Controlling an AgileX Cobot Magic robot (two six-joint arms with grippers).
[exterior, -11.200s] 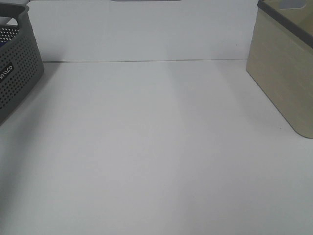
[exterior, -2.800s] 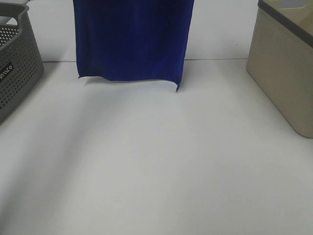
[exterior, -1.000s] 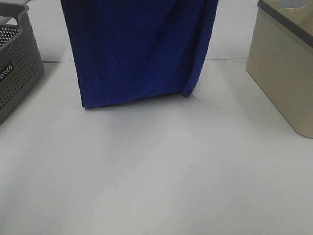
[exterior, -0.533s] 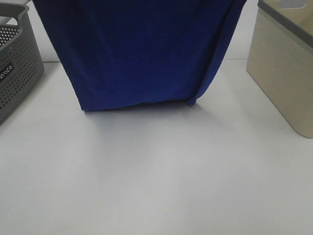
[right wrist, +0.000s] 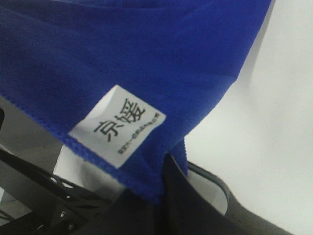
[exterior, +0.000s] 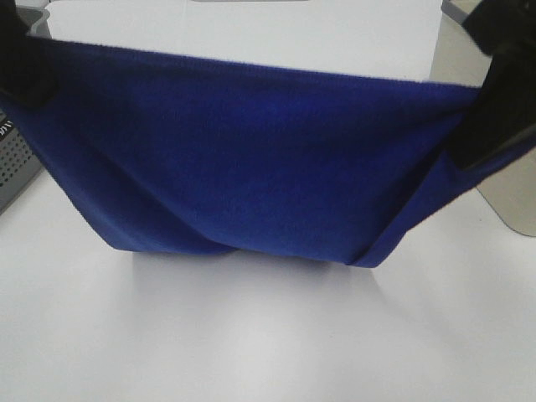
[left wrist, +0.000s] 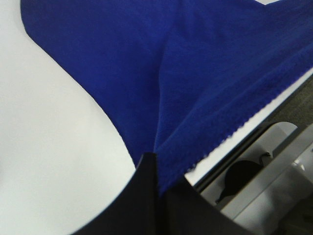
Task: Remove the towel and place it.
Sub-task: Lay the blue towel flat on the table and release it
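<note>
High view: a large royal-blue rectangular towel of plush fabric (exterior: 251,159) hangs stretched between two black grippers. Its sagging lower fold appears to rest on the white tabletop (exterior: 251,343). The left gripper (exterior: 21,63) pinches one upper corner and the right gripper (exterior: 494,117) the other. A grey perforated plastic basket (exterior: 15,163) sits just beside the cloth on the left, and a beige box-shaped bin (exterior: 511,205) on the right. Either could snag a corner if the arms swing wide.

Left wrist view: closed black fingers (left wrist: 142,205) clamp only a thin edge of the towel, which may slip out under tension.

Right wrist view: the fingers (right wrist: 186,205) are closed on the corner beside a small white printed tag (right wrist: 117,125). A slip here would probably drop that side and leave the towel bunched.
</note>
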